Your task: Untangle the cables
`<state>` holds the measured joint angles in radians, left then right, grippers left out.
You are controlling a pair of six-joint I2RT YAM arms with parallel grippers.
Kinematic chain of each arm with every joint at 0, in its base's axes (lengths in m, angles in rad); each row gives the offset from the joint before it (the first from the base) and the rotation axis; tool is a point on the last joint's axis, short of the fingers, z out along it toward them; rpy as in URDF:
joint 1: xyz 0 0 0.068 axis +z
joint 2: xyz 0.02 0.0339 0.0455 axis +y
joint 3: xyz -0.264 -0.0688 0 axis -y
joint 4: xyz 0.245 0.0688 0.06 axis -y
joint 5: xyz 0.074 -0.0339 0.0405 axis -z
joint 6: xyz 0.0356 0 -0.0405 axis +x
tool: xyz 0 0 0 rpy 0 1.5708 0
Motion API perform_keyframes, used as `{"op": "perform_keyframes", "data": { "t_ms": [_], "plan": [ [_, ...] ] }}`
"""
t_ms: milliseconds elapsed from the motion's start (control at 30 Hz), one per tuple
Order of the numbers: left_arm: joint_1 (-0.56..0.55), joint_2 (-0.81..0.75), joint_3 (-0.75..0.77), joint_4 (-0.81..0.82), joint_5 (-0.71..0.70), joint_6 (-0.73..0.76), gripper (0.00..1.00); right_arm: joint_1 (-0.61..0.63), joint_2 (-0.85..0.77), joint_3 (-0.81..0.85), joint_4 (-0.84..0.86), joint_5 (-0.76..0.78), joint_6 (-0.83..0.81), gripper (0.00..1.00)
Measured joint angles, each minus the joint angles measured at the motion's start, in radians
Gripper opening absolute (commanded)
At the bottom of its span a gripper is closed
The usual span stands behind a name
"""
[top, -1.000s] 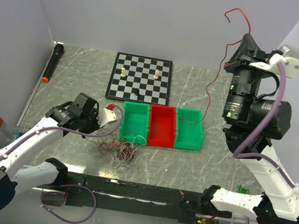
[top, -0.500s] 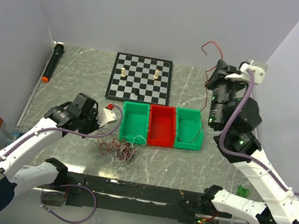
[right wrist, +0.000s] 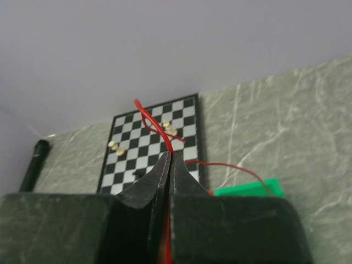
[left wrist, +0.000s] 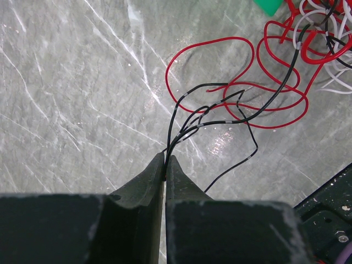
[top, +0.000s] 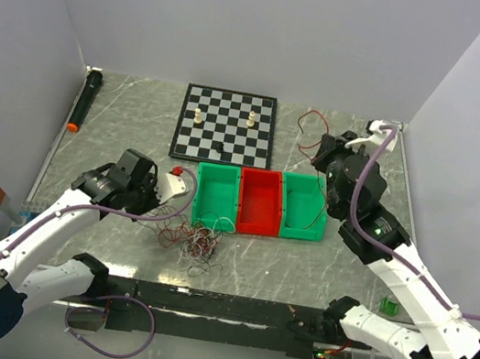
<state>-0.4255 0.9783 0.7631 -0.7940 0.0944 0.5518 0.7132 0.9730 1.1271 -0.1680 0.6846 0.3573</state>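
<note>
Two grippers, both closed on wire. The left gripper sat low over the table with its jaws pinched on a few black strands, probably anchoring that side of the cables so the heap wouldn't drag. The right gripper was up off the table near the chessboard, jaws tight on one red wire. That wire ran down from it into the right green bin, so this looked like dropping off a strand already freed. The main tangle lay on the table just in front of the bins, between the arms and nearer the left one, well apart from the red wire. It was a small dense knot of red, black and white, hair-thin, in fine curls. In the left wrist view the black strands fanned out from the jaws and crossed wide red loops, with white curls at the far edge. Crossings were many, and which strand went over which was hard to tell. Most of the knot looked unsorted.
</note>
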Motion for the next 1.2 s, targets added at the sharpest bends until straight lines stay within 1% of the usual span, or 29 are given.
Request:
{"op": "perform_keyframes", "data": {
  "t_ms": [200, 267, 367, 467, 633, 767, 933, 1100, 1200],
  "plan": [
    [0.000, 0.000, 0.000, 0.000, 0.006, -0.010, 0.09, -0.008, -0.062, -0.061, -0.057, -0.108, 0.142, 0.00],
    [0.000, 0.000, 0.000, 0.000, 0.008, -0.014, 0.09, -0.017, -0.080, -0.085, -0.049, -0.171, 0.172, 0.00],
    [0.000, 0.000, 0.000, 0.001, 0.014, -0.015, 0.09, -0.033, -0.089, -0.105, -0.035, -0.275, 0.202, 0.00],
    [0.000, 0.000, 0.000, 0.003, 0.014, -0.016, 0.09, -0.038, -0.081, -0.105, -0.019, -0.347, 0.224, 0.00],
    [0.000, -0.003, -0.005, 0.004, 0.014, -0.016, 0.09, -0.039, -0.080, -0.105, -0.013, -0.394, 0.248, 0.00],
    [0.000, -0.004, -0.007, 0.004, 0.014, -0.016, 0.09, -0.039, -0.090, -0.105, -0.068, -0.330, 0.283, 0.00],
    [0.000, -0.004, -0.007, 0.004, 0.014, -0.016, 0.09, -0.040, -0.124, -0.128, -0.244, -0.168, 0.361, 0.00],
    [0.000, -0.003, -0.007, 0.004, 0.015, -0.016, 0.09, -0.040, -0.195, -0.198, -0.386, -0.064, 0.417, 0.00],
    [0.000, 0.001, -0.007, 0.004, 0.017, -0.016, 0.09, -0.040, -0.205, -0.207, -0.469, -0.014, 0.455, 0.00]
  ]
}}
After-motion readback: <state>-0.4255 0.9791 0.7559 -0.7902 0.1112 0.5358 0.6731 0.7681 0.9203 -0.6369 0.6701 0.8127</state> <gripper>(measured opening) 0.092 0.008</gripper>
